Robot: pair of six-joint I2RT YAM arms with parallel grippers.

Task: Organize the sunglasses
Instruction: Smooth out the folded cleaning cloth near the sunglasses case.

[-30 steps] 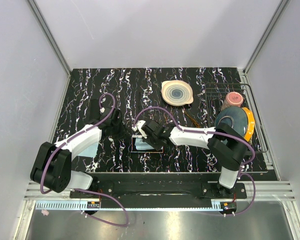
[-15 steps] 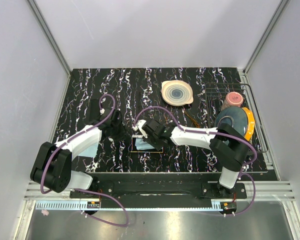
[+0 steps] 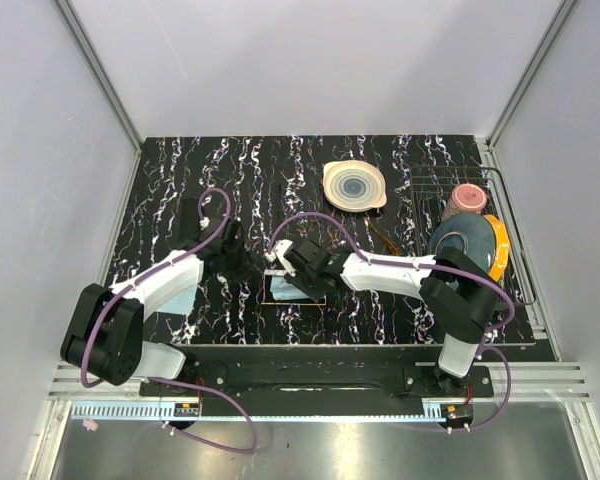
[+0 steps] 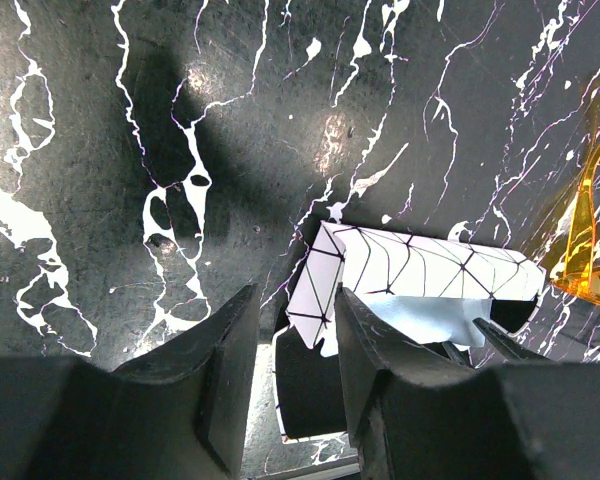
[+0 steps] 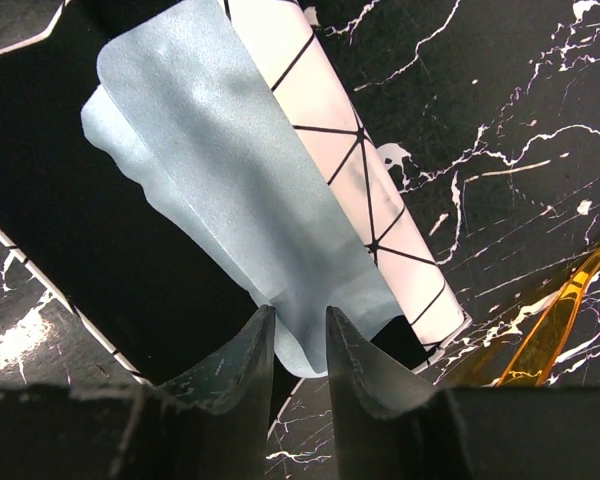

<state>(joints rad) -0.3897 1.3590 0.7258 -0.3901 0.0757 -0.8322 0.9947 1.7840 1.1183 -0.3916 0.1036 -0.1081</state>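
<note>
- The right gripper (image 5: 300, 325) hangs over the cloth (image 5: 220, 190). Its fingers are a little apart around the cloth's near tip and are not pinching it.
- I think it should lift straight up, so the cloth does not drag off the black case (image 5: 60, 230) and white box (image 5: 330, 120).
- The left gripper (image 4: 298, 295) has its fingers apart with the box end between them. I cannot tell if they squeeze it.
- The sunglasses (image 4: 585, 240) lie on the table (image 3: 180, 170), just beside the box.
- The two grippers are near each other and could bump.
- The plate (image 3: 354, 186) and blue bowl (image 3: 463, 240) are well apart from them.
</note>
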